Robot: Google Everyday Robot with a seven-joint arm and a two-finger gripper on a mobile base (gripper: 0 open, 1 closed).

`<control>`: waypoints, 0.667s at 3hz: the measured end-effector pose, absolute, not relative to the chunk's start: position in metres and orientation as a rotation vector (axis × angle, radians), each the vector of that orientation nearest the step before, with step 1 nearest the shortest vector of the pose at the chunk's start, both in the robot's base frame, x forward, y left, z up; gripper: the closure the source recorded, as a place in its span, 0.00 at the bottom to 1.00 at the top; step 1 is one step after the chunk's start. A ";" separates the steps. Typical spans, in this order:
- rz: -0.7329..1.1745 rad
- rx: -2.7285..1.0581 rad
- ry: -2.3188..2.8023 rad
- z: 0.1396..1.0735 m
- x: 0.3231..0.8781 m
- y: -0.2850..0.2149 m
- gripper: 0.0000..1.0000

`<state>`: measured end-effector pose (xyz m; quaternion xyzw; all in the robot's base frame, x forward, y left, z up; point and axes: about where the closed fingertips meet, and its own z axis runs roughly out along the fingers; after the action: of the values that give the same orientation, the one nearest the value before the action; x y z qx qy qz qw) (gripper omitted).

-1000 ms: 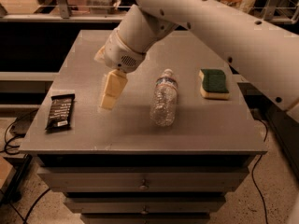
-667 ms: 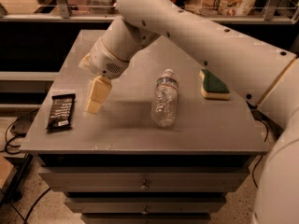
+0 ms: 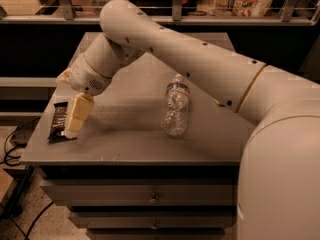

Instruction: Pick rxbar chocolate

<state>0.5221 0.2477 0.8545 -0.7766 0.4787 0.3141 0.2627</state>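
The rxbar chocolate (image 3: 57,122) is a flat black wrapped bar with white lettering, lying near the front left edge of the grey table top (image 3: 125,146). My gripper (image 3: 74,123) points down at the bar's right side and covers part of it. Whether it touches the bar cannot be told. The white arm (image 3: 200,69) reaches across the table from the right.
A clear plastic water bottle (image 3: 175,110) lies on its side in the middle of the table. The table has drawers (image 3: 150,199) below its front edge. Cables (image 3: 12,144) hang beside the left edge. A shelf rail (image 3: 200,19) runs behind the table.
The gripper has moved left and down, from the table's middle-left to the bar's right side. The arm now hides the sponge at the right. The bar and bottle have not moved.
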 end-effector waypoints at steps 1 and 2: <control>0.896 -2.111 1.293 0.839 0.516 0.259 0.00; 0.907 -2.108 1.338 0.825 0.518 0.254 0.00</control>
<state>0.5178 0.2538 0.8250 -0.7704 0.4891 0.3313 0.2401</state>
